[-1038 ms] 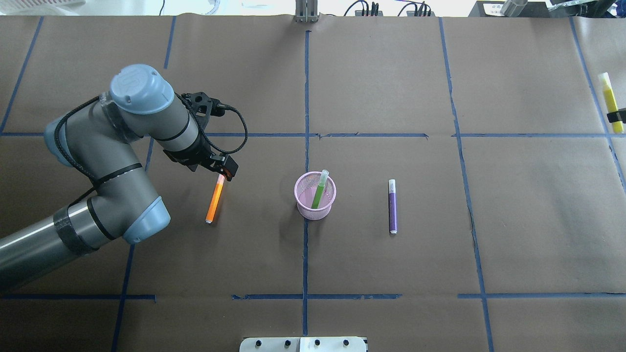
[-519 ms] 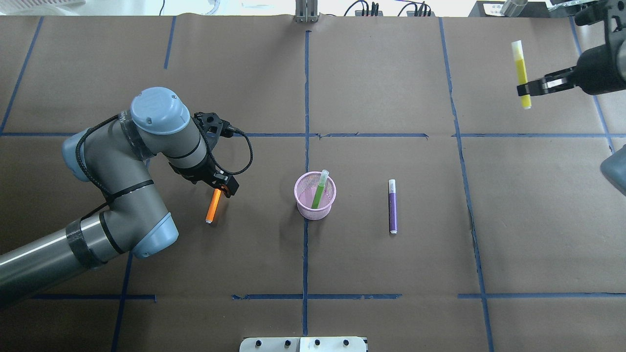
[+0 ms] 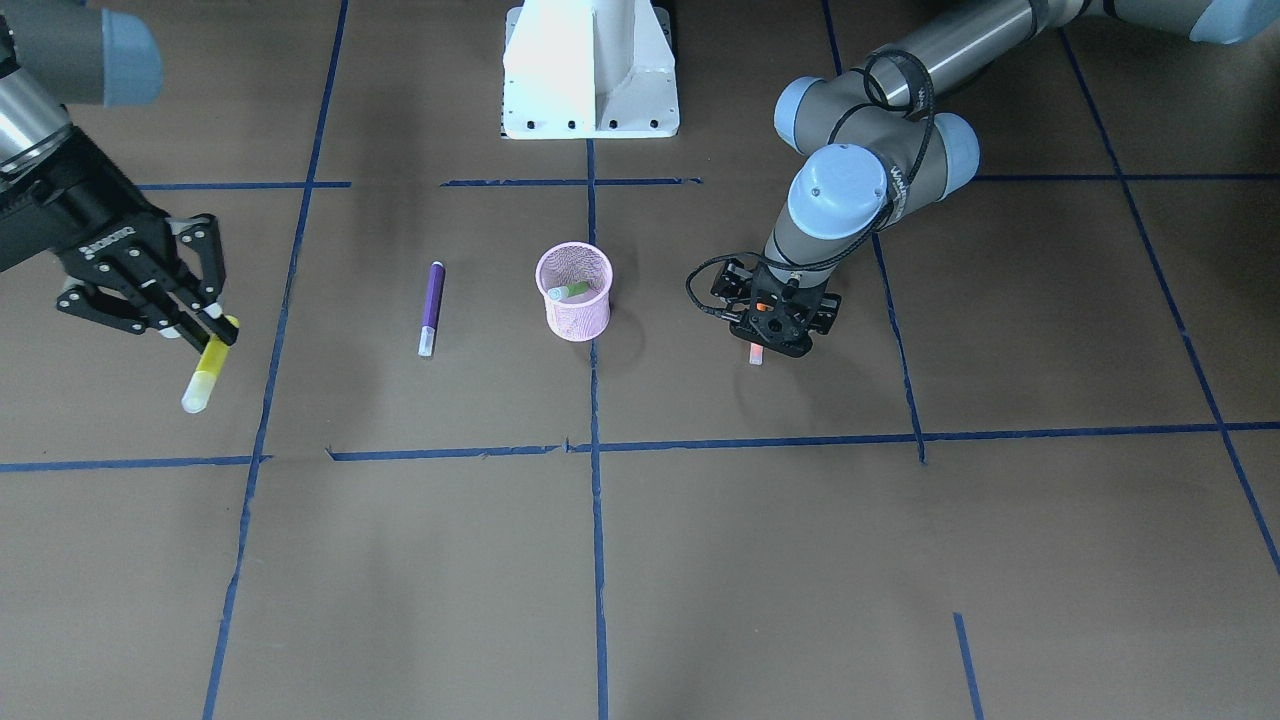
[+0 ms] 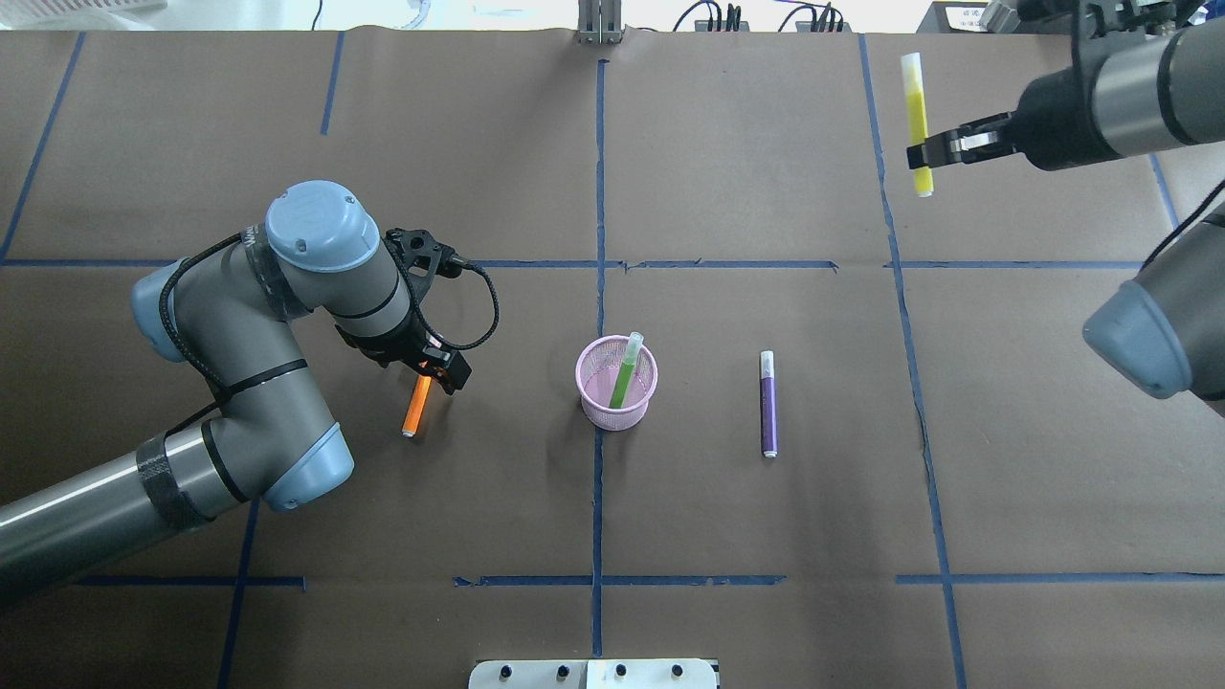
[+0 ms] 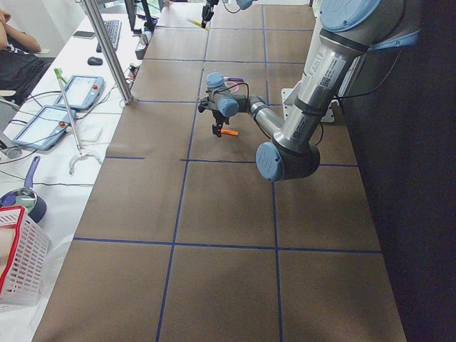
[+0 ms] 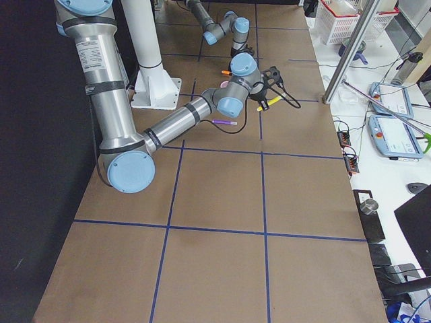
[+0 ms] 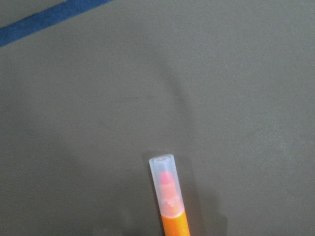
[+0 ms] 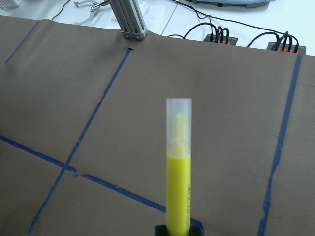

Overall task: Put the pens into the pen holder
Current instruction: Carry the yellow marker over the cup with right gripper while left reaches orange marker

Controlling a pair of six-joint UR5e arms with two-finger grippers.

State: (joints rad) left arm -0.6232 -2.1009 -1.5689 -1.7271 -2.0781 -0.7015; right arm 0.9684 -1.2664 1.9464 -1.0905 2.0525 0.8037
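The pink mesh pen holder (image 4: 612, 417) stands mid-table with the green pen (image 4: 626, 371) leaning inside; both also show in the front view, the holder (image 3: 575, 322) and the pen (image 3: 570, 292). The purple pen (image 4: 768, 407) lies to its right. The orange pen (image 4: 414, 411) lies to its left, and the left wrist view shows its pale cap end (image 7: 167, 182). My left gripper (image 4: 435, 368) is low over the orange pen's upper end with no fingers in its wrist view; the jaws look open. My right gripper (image 4: 921, 155) is shut on a yellow pen (image 4: 916, 105) held roughly level above the far right of the table.
Brown paper with a blue tape grid covers the table. The white robot base (image 3: 590, 70) stands at the near edge. A metal post (image 4: 598, 24) and cable plugs (image 4: 718, 17) sit at the far edge.
My left gripper moved nearer and lower along the orange pen, which has not shifted. My right arm came in from the right edge, carrying the yellow pen left and farther away.
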